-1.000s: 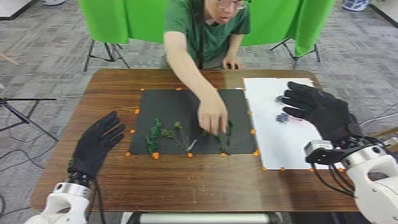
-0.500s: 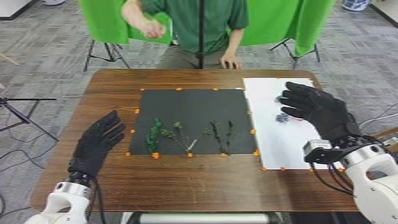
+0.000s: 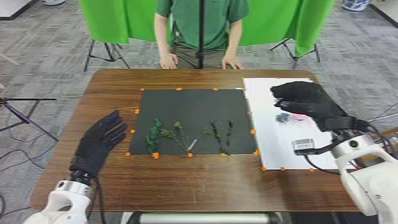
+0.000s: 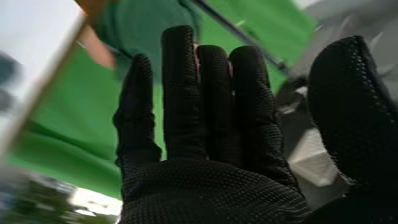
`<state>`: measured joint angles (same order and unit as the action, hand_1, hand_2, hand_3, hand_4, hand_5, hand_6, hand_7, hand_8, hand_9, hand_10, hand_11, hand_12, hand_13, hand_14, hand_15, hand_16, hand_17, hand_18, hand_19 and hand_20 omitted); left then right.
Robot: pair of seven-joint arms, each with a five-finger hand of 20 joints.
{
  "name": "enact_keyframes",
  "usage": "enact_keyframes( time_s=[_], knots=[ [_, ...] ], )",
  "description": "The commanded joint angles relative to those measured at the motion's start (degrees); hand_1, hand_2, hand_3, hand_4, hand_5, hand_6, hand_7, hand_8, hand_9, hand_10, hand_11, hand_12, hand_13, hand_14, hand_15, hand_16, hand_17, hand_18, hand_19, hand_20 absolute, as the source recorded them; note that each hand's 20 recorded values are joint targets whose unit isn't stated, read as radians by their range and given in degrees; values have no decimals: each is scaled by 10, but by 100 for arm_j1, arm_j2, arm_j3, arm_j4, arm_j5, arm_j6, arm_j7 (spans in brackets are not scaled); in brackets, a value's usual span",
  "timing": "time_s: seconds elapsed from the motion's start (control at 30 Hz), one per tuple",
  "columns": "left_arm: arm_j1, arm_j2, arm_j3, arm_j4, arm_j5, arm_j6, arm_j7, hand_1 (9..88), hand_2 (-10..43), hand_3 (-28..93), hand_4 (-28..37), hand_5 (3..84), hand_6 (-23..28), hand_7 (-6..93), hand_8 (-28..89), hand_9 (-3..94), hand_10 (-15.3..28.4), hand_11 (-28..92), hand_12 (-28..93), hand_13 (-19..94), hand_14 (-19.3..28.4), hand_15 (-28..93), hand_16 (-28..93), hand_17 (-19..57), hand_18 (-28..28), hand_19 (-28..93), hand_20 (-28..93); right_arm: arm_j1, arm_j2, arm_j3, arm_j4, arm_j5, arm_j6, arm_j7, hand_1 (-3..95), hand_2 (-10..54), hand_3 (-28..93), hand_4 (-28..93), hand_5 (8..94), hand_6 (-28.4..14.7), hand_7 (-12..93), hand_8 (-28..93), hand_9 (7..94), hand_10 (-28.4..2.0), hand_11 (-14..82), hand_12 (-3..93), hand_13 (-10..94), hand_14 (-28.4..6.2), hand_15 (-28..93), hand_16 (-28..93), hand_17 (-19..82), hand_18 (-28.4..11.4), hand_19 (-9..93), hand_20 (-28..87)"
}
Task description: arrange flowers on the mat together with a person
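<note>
Your right hand [image 3: 306, 101] is over the far part of the white sheet [image 3: 278, 150], to the right of the dark mat [image 3: 182, 107]. In the right wrist view, the fingers [image 4: 182, 100] of your right hand [image 4: 209, 195] are straight, one with a gap from its neighbours and the others closer together, and the thumb [image 4: 342, 95] stands well apart from them. They are clamped on nothing.

On the sheet, the dark bluish flower [image 3: 282, 118] lies just to the near side of your right fingers and thumb. A pink flower [image 3: 300, 117] is just beside it, to its right, and near the palm. You cannot tell how high the hand is above them.

To the left of the mat, your left hand [image 3: 91, 150] points towards the far side, its fingers loosely straight and close together, with nothing held in them. The leafy green sprig [image 3: 152, 139] is the stem closest to it, on the near left part of the mat, with a strip of the brown table [image 3: 191, 185] between hand and mat.

To the right of that sprig you have a branching stem [image 3: 186, 142], then two thin dark stems [image 3: 218, 138] side by side. All of these lie on the near half of the mat, well apart from your right fingers.
</note>
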<state>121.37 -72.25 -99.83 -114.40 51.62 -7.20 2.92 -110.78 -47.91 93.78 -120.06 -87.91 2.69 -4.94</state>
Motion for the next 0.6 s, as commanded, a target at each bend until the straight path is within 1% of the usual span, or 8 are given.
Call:
enact_keyframes(
  time_s=[0.03,0.17,0.23,0.3,0.37,0.43,0.5,0.6],
  knots=[
    [140,-10,59,18,54,-123,-8,256,-17,699,-283,309,40,194,-106,213,113,246,128,214,139,217,-12,-94,213,441,34,658,794,-411,636,-3429,466,-347,354,-95,826,-283,500,16,330,-203,520,-70,217,172,520,-57,379,173,171,-177,584,304],
    [122,-1,64,17,68,-129,31,256,-17,698,-283,309,40,194,-106,212,113,247,128,215,139,218,-13,-94,213,442,35,771,1115,-575,959,-4148,502,-243,356,-95,826,-283,482,23,339,-212,497,-58,220,173,488,-49,400,173,161,-171,580,298],
    [137,0,60,7,70,-118,34,256,-17,698,-283,309,40,194,-106,212,113,247,128,214,139,217,-13,-94,213,442,34,791,1161,-525,1040,-4705,235,-185,349,-95,835,-283,461,22,335,-215,471,-53,218,175,450,-49,412,173,145,-170,573,295],
    [172,-6,50,-1,57,-99,32,256,-17,698,-283,310,41,194,-106,212,113,247,128,215,139,218,-12,-95,213,442,35,832,1258,-621,1139,-4936,255,-60,342,-95,839,-283,445,20,334,-214,452,-51,217,180,419,-49,424,172,132,-169,566,294],
    [180,-5,49,4,22,-83,43,256,-16,698,-283,311,41,195,-106,212,114,247,128,215,140,222,-12,-95,213,442,35,855,1289,-607,1156,-5073,-11,-20,334,-95,849,-283,430,19,336,-211,437,-48,221,184,385,-49,444,174,121,-165,560,294],
    [128,5,39,9,35,-45,-4,254,-17,697,-283,311,41,195,-106,212,114,248,128,215,140,222,-12,-95,213,442,35,926,1295,-686,1218,-5280,-178,125,330,-95,859,-283,420,17,338,-209,428,-47,227,187,354,-50,479,178,110,-163,558,296],
    [100,9,34,28,34,-57,-3,254,-18,697,-283,311,41,195,-107,213,114,248,128,215,140,224,-13,-95,213,442,35,1012,1313,-789,1290,-5300,-351,233,329,-95,863,-283,417,17,340,-210,425,-46,226,188,333,-56,562,155,107,-164,557,305],
    [79,-4,27,15,44,-41,-50,253,-18,698,-283,311,41,194,-107,213,114,247,128,216,141,225,-13,-95,213,442,35,1177,1270,-963,1426,-5491,-562,348,330,-95,865,-283,418,22,350,-213,429,-47,229,187,331,-62,648,155,102,-166,571,320]
  ],
)
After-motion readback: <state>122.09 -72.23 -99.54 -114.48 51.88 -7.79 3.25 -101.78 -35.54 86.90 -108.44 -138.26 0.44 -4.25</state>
